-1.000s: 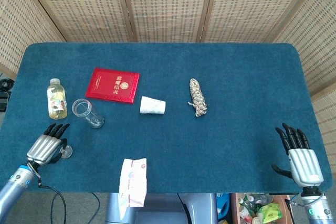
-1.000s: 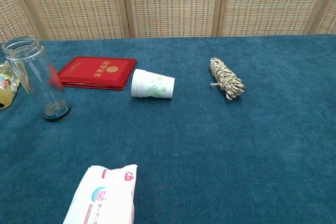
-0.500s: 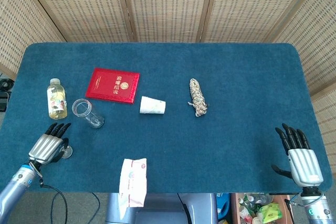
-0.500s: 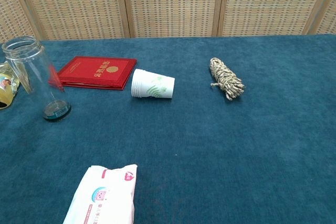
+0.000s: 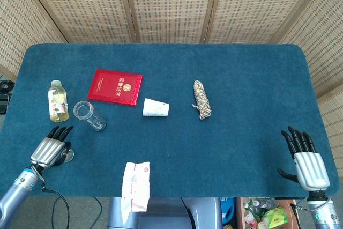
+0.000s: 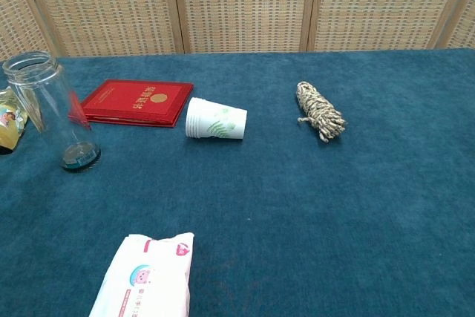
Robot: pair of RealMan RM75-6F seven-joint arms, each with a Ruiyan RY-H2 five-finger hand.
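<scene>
Our left hand (image 5: 50, 149) lies palm down at the near left edge of the blue table (image 5: 252, 84), its dark fingers (image 5: 59, 131) partly bent, gripping nothing. A small clear lid (image 5: 67, 155) sits right beside that hand, touching or almost touching it; we cannot tell which. Just beyond the fingertips stands an empty clear glass jar (image 5: 88, 115), upright with its mouth open, and left of the jar lies a small bottle of yellow drink (image 5: 57, 101). Our right hand (image 5: 305, 159) hovers above the near right corner, fingers (image 5: 298, 138) spread and holding nothing, well apart from everything else. Farther out we see a red booklet (image 5: 115, 87), a paper cup (image 5: 156, 108) on its side, a bundle of rope (image 5: 201, 99), and a pack of wipes (image 5: 135, 185) at the near edge.
</scene>
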